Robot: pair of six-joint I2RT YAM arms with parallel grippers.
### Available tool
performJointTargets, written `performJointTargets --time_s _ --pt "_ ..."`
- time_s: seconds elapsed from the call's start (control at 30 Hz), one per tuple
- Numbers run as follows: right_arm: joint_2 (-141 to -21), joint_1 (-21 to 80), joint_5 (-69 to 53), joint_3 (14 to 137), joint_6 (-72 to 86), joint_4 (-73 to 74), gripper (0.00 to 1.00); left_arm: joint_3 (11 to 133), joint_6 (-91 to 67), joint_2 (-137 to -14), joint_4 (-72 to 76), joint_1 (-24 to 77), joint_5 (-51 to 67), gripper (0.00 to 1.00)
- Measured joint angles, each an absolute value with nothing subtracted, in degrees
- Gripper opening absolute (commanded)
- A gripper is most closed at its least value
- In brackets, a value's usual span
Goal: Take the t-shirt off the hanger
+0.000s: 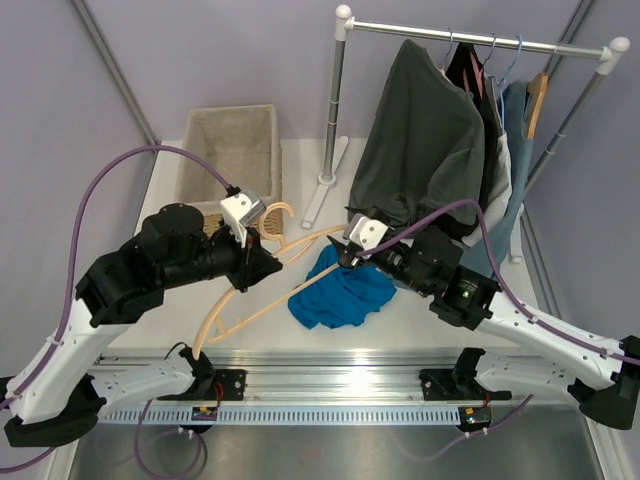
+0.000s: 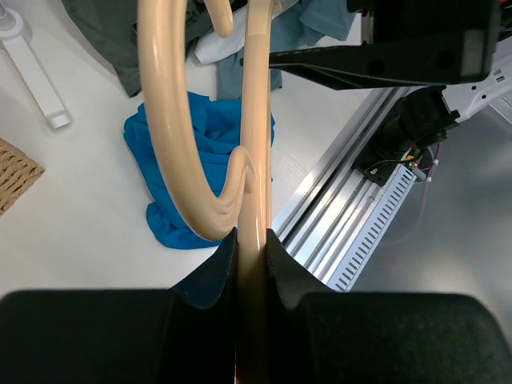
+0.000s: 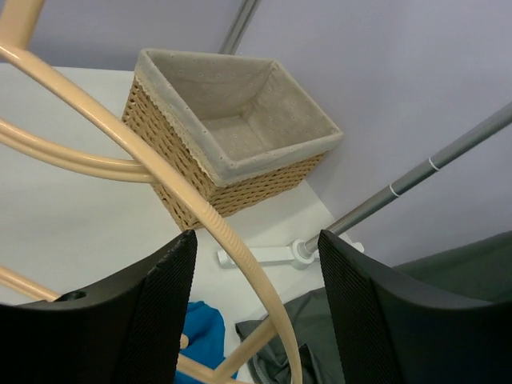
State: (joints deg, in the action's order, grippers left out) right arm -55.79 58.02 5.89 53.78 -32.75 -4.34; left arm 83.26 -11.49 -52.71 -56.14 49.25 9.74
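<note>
1. The blue t-shirt [image 1: 340, 290] lies crumpled in a heap on the white table [image 1: 400, 320], near its front edge, between the two arms. It hangs from nothing.
2. The cream hanger [image 1: 255, 313] is up off the table at a slant, just left of the shirt. One end is up between the right gripper's fingers, well above the heap.
3. The left gripper [image 1: 272, 262] is clamped narrow on a rod of the hanger. In the left wrist view the rod [image 2: 252, 160] runs straight between its black fingers [image 2: 284, 268], with the shirt [image 2: 212, 136] on the table below.
4. The right gripper [image 1: 345, 255] hovers well above the table with its jaws wide. In its wrist view a curved hanger arm [image 3: 228, 236] passes between them, nearer one finger [image 3: 164, 320], ungripped.
5. A lined wicker basket [image 1: 230, 110] sits at the back left.
6. A clothes rack [image 1: 480, 38] at the back right carries a dark grey garment [image 1: 420, 150] and others.
</note>
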Motion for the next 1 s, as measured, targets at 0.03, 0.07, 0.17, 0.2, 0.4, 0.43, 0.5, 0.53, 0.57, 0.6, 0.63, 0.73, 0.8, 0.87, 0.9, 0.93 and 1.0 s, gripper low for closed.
performJointTargets --time_s 0.03,0.07,0.17,0.2,0.4,0.43,0.5,0.53,0.57,0.6,0.63,0.73,0.8,0.87,0.9,0.93,1.0 --pt "-56.1 58.0 5.2 53.8 -33.1 -4.0 0.65 83.3 -11.6 -52.7 -56.1 49.3 10.1 0.00" --pt "-56.3 58.0 4.7 53.8 -33.3 -3.6 0.63 83.3 -11.7 -52.7 -56.1 49.3 10.3 0.00" --pt "-56.8 58.0 3.7 54.3 -33.6 -3.5 0.54 83.3 -11.9 -52.9 -56.1 49.3 11.0 0.00" --pt "-57.0 58.0 3.7 54.5 -33.7 -3.6 0.50 83.3 -11.9 -53.0 -56.1 49.3 11.5 0.00" --pt "-57.2 58.2 2.2 54.7 -37.2 -0.1 0.00 84.2 -12.0 -53.3 -54.8 48.7 12.2 0.12" --pt "-57.3 58.5 1.6 54.7 -38.5 0.5 0.00 84.4 -12.1 -53.3 -55.5 48.6 12.2 0.16" --pt "-57.0 58.8 0.9 54.6 -40.2 1.9 0.00 84.4 -12.1 -53.2 -56.3 48.6 12.7 0.27" --pt "-56.9 58.8 0.8 54.6 -40.6 2.2 0.00 84.4 -12.1 -53.1 -56.1 48.6 13.0 0.31" --pt "-56.6 58.8 0.7 54.3 -40.7 2.4 0.00 84.4 -12.1 -53.0 -55.3 48.6 13.2 0.35" --pt "-56.1 58.8 0.6 53.9 -40.7 2.4 0.00 84.4 -12.2 -52.8 -54.3 48.6 13.5 0.38" --pt "-55.6 58.8 0.8 53.5 -40.7 2.4 0.00 84.4 -12.2 -52.4 -53.9 48.6 13.7 0.39" --pt "-53.5 58.8 1.8 52.2 -40.8 2.1 0.00 85.1 -12.3 -51.1 -54.1 48.7 13.8 0.41" --pt "-52.3 58.8 2.7 52.0 -40.9 1.9 0.00 85.9 -12.3 -50.2 -54.6 48.8 13.8 0.42" --pt "-51.6 58.8 3.6 51.9 -41.1 1.6 0.00 86.5 -12.3 -49.4 -54.7 48.8 13.8 0.42" --pt "-51.3 58.8 3.8 51.9 -41.2 1.6 0.00 86.7 -12.3 -48.8 -54.8 48.8 13.7 0.42" --pt "-51.2 58.8 4.1 51.9 -41.3 1.6 0.00 86.7 -12.3 -48.1 -55.0 48.8 13.5 0.42" --pt "-51.2 58.8 4.6 51.9 -41.5 1.6 0.00 86.7 -12.3 -46.8 -56.1 48.8 13.0 0.42"
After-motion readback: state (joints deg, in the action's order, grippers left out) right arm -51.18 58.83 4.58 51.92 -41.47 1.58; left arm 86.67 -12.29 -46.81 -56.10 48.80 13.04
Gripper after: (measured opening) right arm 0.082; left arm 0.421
